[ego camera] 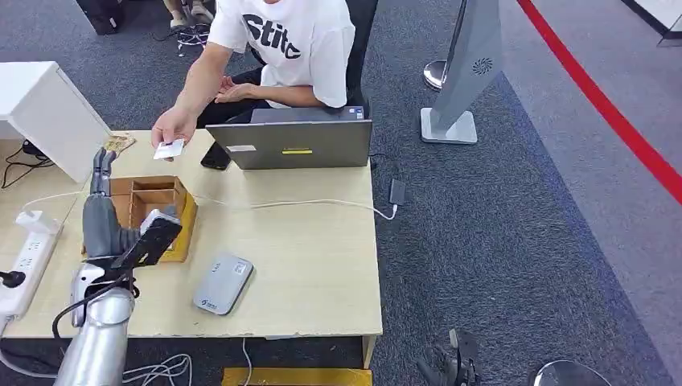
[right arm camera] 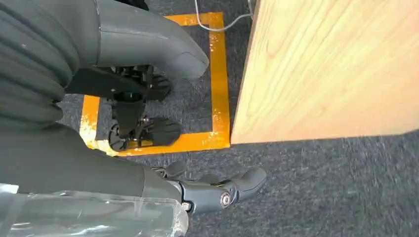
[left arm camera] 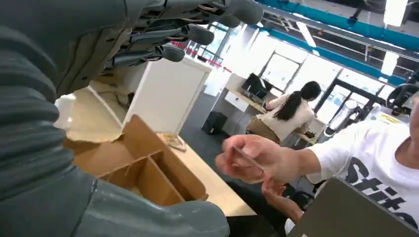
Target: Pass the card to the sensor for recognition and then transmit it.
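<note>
Head view: a seated person's hand holds the white card above the table, near the left hand, raised empty, fingers apart. The right hand hangs beside the table, empty, fingers spread.

White card, brown box, grey sensor, pale wooden table

I see a light wooden table on dark grey carpet crossed by a red line. Orange tape marks the floor beside the table. Behind, a white cabinet, bright windows and teal ceiling beams.
</note>
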